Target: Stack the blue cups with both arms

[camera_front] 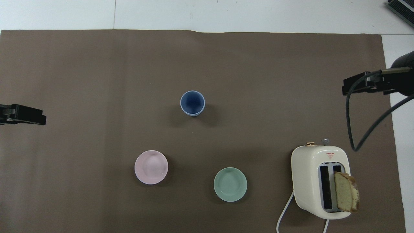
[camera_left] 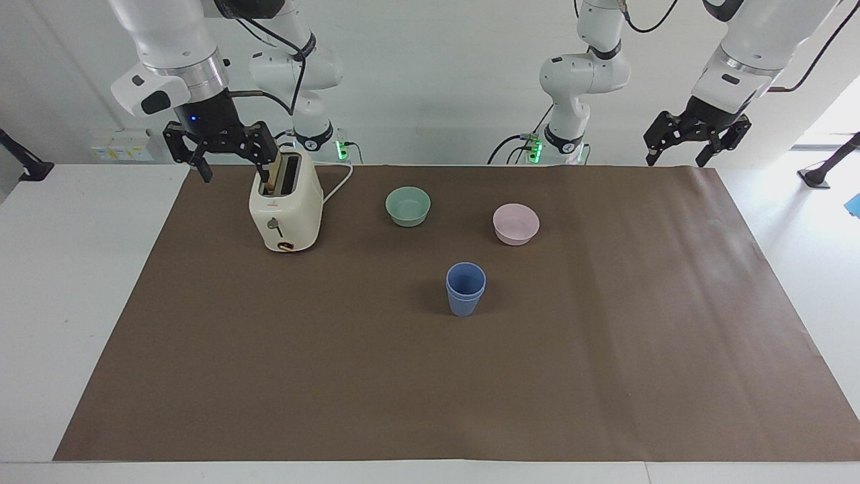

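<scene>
Two blue cups (camera_left: 465, 289) stand nested as one stack mid-tabletop (camera_left: 403, 376), farther from the robots than one green bowl (camera_left: 408, 206) and one pink bowl (camera_left: 515, 223). One toaster (camera_left: 285, 208) holds one bread slice (camera_front: 346, 195). Left hand (camera_left: 692, 138) and right hand (camera_left: 222, 151) hang raised, spread, empty.

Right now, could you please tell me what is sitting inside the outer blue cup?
A second blue cup is nested inside the outer blue cup, with its rim standing slightly above. The inner cup's dark interior looks empty from overhead; its lower body is covered by the outer cup.

A robotics lab: 4 white arms (camera_left: 168, 54) at a paper-covered table (camera_left: 80, 282).
</scene>
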